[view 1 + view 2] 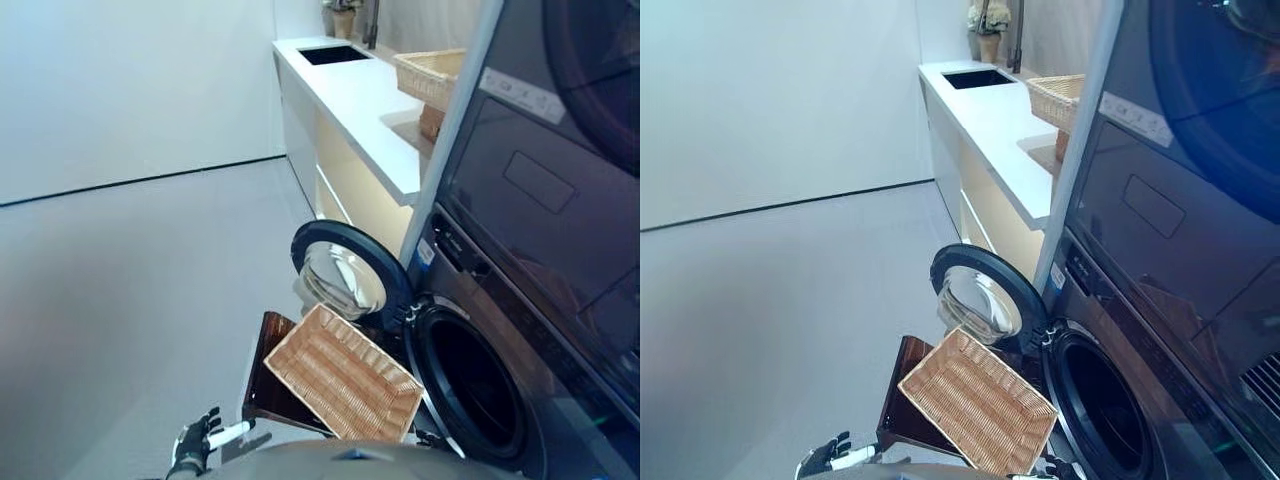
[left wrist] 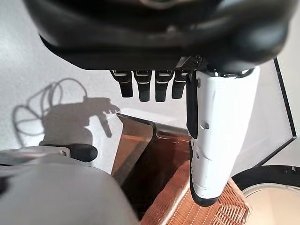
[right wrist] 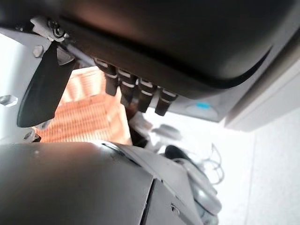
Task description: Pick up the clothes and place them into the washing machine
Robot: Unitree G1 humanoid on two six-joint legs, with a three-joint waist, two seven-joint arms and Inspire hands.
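A wicker basket (image 1: 345, 375) sits tilted on a dark brown stool (image 1: 268, 385) in front of the washing machine, and its inside looks bare; no clothes show in any view. The washing machine's round door (image 1: 345, 275) stands open to the left of the dark drum opening (image 1: 470, 385). My left hand (image 1: 195, 445) hangs low, left of the stool, open and holding nothing. Its wrist view shows the white-covered thumb (image 2: 220, 131) above the basket's edge (image 2: 206, 211). My right hand (image 3: 164, 42) is open and empty, with the basket (image 3: 89, 117) beyond its fingers.
A long white counter (image 1: 350, 95) runs back along the right, with a sink (image 1: 333, 54) and a second wicker basket (image 1: 430, 75) on it. A dark appliance front (image 1: 540, 180) is stacked above the washer. Grey floor (image 1: 150, 280) spreads to the left up to a white wall.
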